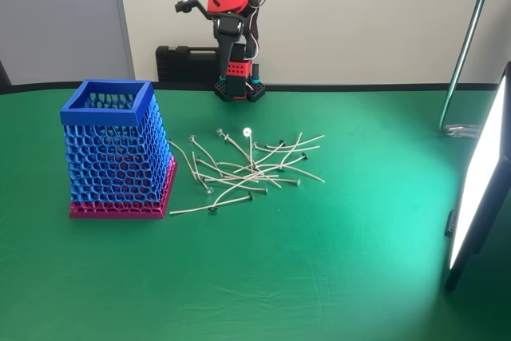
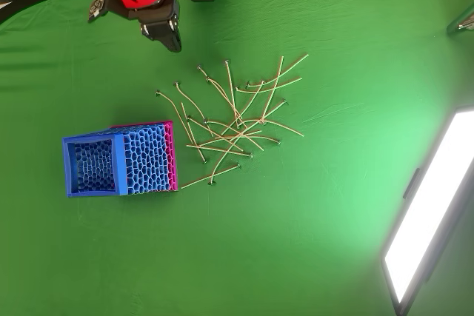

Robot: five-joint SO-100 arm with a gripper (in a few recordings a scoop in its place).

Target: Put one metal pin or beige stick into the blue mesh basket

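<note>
Tangle is the chief hazard: the thin, gently curved beige sticks with small dark metal heads (image 1: 247,167) lie crossed over one another in a loose heap on the green cloth-covered table (image 1: 319,277), just beside the tall square blue honeycomb-mesh basket with its solid blue rim and magenta-pink base (image 1: 118,152); a pinch into the middle of the heap would likely lift two or three at once, or drag neighbours along. One stick lies crossed by just one other at the near edge of the heap (image 2: 210,176), its end close to the basket's pink base; it looks the cleanest pick, yet a descent there risks nudging the basket. The red and black arm's two-finger gripper (image 1: 187,6) is folded up at the back of the table, well apart from sticks and basket alike; it holds nothing, and its fingers are closed. The sticks lie flat and are thin, so the fingers may slide over one without catching it; a stick carried crosswise could also catch on the rim or lodge in the mesh rather than drop in.
</note>
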